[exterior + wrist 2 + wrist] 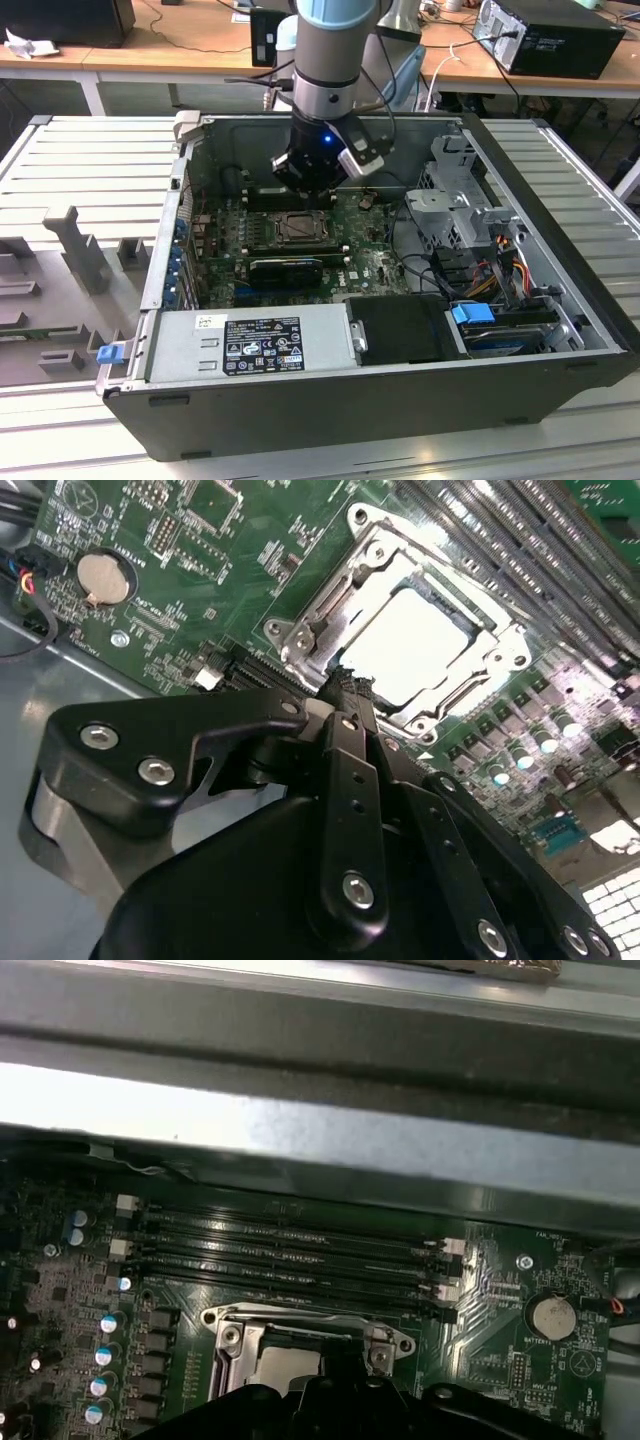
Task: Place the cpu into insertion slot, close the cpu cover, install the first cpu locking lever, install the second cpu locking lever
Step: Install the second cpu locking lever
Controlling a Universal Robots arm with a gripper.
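Observation:
The cpu [410,640] shows its pale face inside the insertion slot [300,228] on the green board. The silver cpu cover [330,600] lies flat around it, so the chip shows through its window. My gripper [345,680] is shut with nothing visible between its fingers, and its tip is at the socket's edge beside the cover's corner. From the exterior view the gripper [303,200] hangs just behind the socket, inside the open case. The first wrist view has the cover [232,1332] and cpu [285,1365] just beyond the gripper [335,1385].
Long memory slots [290,1250] run beside the socket, and a coin battery [105,577] sits on the board. A black card [285,268], the power supply [250,345], a drive cage [455,205] and loose cables [500,265] crowd the case. The case wall [320,1150] rises close behind.

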